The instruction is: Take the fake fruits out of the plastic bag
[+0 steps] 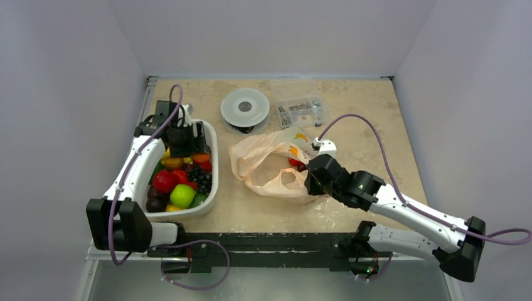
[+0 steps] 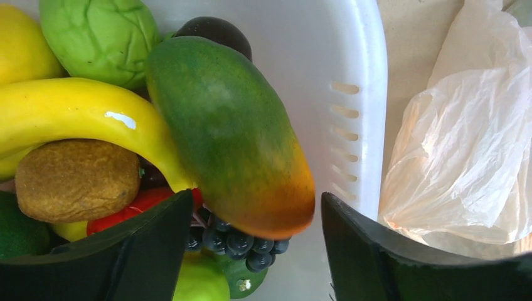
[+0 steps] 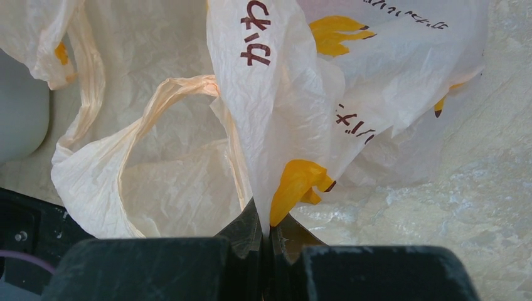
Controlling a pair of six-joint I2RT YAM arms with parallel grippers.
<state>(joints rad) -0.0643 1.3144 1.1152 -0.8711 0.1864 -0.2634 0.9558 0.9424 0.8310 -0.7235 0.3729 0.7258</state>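
Note:
The pale-peach plastic bag (image 1: 266,164) lies crumpled at mid-table, and a red fruit (image 1: 295,162) shows inside its mouth. My right gripper (image 1: 312,173) is shut on a fold of the bag (image 3: 282,94), pinched tight between its jaws (image 3: 266,226). My left gripper (image 1: 182,139) hangs over the white basket (image 1: 215,169) with its jaws wide open (image 2: 257,251). The green-to-orange mango (image 2: 232,132) lies between the open fingers on top of the other fruits, with a gap to the right finger (image 2: 376,251). The bag also shows in the left wrist view (image 2: 464,144).
The basket (image 2: 351,75) holds several fruits: a banana (image 2: 81,113), a kiwi (image 2: 75,179), dark grapes (image 2: 241,244), a red fruit (image 1: 163,180) and a green apple (image 1: 182,195). A round spool (image 1: 244,108) and a clear box of small parts (image 1: 301,111) stand behind the bag.

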